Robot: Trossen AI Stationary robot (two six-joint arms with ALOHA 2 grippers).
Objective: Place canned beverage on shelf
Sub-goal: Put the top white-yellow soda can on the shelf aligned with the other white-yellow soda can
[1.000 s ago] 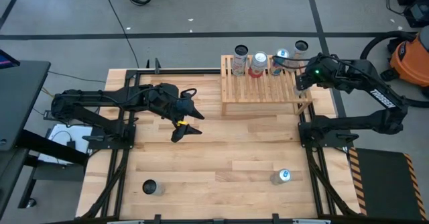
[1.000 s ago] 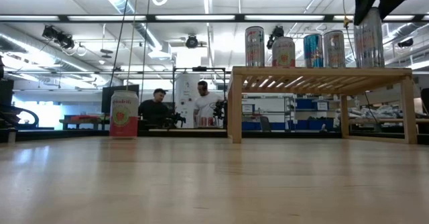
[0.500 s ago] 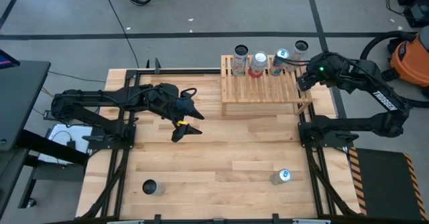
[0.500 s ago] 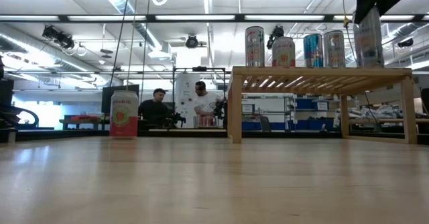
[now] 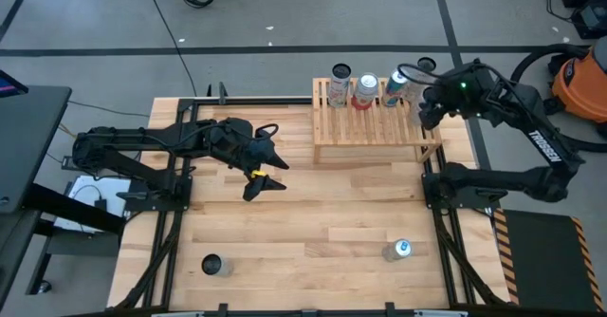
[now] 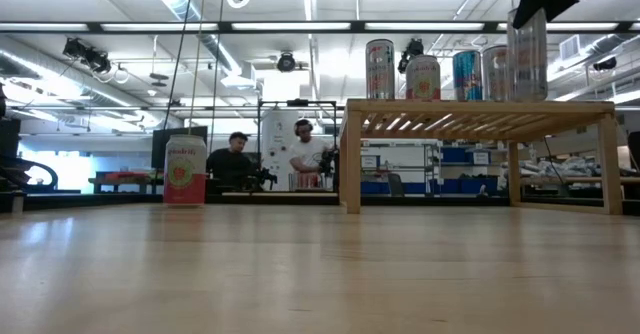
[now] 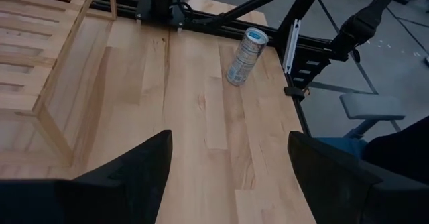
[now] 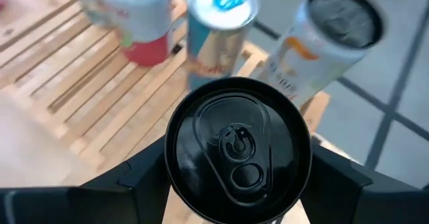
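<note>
The shelf [image 5: 370,127], a low light-wood slatted rack, stands at the table's far right. Several cans [image 5: 365,91] stand in a row along its far edge, also seen in the low view [image 6: 423,77]. My right gripper [image 5: 429,111] hangs over the shelf's right end, shut on a silver can with a black top [image 8: 238,147]. In the low view this can [image 6: 527,54] is just right of the row. My left gripper [image 5: 268,172] hovers open above the table's middle left, with nothing between its fingers [image 7: 228,163]. My right gripper pinches the can's upper wall just below the rim [image 8: 167,177], one finger [image 8: 144,187] on each side. The fingers come slanting down from above and from the right. The can hangs nearly upright, its bottom [image 6: 527,96] level with the shelf's top; whether it touches the slats, I cannot tell.
One can [image 5: 398,251] stands on the table near the right front, also seen in the left wrist view [image 7: 246,46]. A dark-topped can [image 5: 212,264] stands at the left front and shows pink in the low view [image 6: 184,169]. People [image 6: 235,159] are in the room beyond the table.
My right gripper has carried its can a little toward the table's left, closer to the row of cans on the shelf, and its wrist has rolled. The can stays nearly upright at the same height.
</note>
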